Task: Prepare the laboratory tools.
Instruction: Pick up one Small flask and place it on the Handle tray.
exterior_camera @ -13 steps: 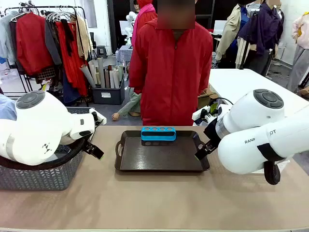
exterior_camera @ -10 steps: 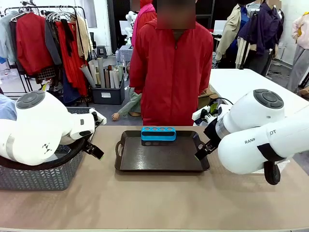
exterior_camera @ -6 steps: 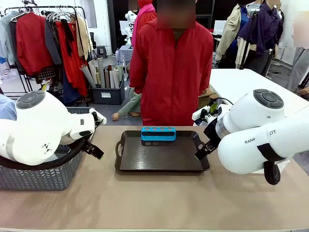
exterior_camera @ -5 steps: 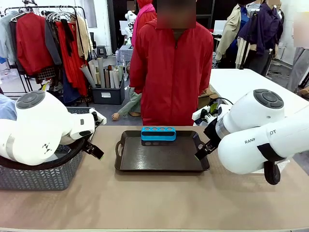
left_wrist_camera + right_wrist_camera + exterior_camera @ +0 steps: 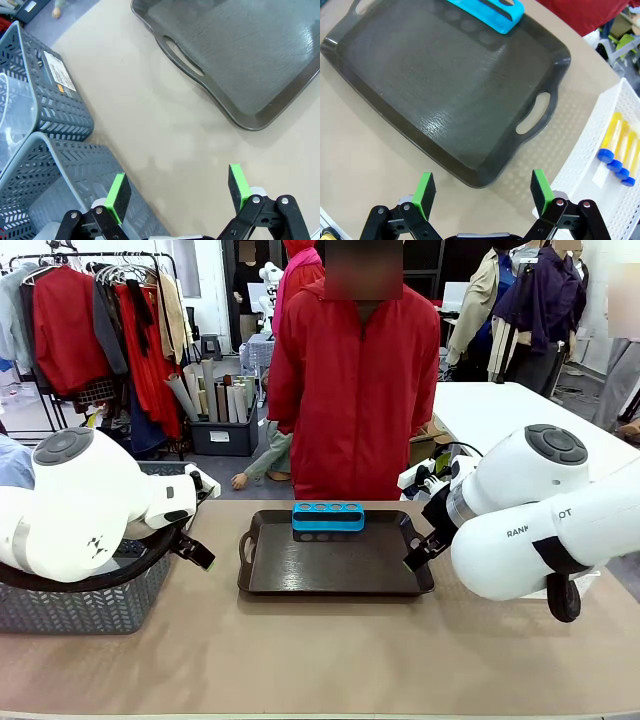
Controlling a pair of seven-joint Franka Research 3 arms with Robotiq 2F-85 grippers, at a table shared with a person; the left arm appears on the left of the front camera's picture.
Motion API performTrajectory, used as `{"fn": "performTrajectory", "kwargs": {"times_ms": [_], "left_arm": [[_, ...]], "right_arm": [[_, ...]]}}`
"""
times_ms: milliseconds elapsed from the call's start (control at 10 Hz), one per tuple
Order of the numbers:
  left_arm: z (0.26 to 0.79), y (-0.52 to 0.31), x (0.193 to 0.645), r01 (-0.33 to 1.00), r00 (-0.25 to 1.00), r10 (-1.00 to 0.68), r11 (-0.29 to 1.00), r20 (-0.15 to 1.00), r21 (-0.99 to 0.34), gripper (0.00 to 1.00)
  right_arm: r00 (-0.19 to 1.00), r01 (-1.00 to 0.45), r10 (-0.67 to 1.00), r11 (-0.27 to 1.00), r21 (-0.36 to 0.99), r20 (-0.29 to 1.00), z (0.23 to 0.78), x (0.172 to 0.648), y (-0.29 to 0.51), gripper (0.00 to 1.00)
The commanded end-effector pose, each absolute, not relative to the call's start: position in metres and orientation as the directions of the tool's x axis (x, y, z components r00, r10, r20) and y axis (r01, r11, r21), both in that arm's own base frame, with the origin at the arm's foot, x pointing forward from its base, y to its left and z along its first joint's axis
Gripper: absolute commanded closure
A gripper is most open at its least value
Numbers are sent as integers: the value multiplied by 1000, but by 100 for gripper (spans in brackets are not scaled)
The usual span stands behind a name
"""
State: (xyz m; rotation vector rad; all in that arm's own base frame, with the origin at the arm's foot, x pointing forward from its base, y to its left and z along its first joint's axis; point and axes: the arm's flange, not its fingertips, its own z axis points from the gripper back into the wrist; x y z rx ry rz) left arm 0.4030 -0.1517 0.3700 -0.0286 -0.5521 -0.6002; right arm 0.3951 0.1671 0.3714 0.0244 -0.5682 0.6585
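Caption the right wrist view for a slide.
Open right gripper over dark tray edge; blue-capped tubes lie in white basket.

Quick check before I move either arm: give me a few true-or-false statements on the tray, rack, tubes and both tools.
1. The blue rack stands on the dark tray, at its far edge. True.
2. The tubes stand in the rack. False: they lie in the white basket, beside the tray.
3. The right tool is shut on a tube. False: it is open and holds nothing, above the tray's near edge.
4. The left tool is open over the table next to the grey baskets. True.
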Motion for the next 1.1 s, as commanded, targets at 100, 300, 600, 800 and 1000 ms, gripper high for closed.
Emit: {"fn": "performTrajectory", "kwargs": {"times_ms": [100,300,600,800,1000], "left_arm": [[370,-152,403,543,686,-528,829,501,131,0],[384,-156,403,567,689,-546,816,477,114,0],[411,-151,398,649,673,-592,761,444,30,0],[431,-151,397,694,672,-616,718,412,-58,0],[468,-143,401,752,631,-642,644,436,-139,0]], "right_arm": [[645,-585,571,797,-154,507,371,395,167,0],[634,-615,594,775,-142,495,379,391,177,0],[605,-673,611,735,-83,510,408,387,186,0],[614,-692,610,721,-30,501,431,386,180,0],[606,-734,620,677,51,498,467,385,174,0]]}}
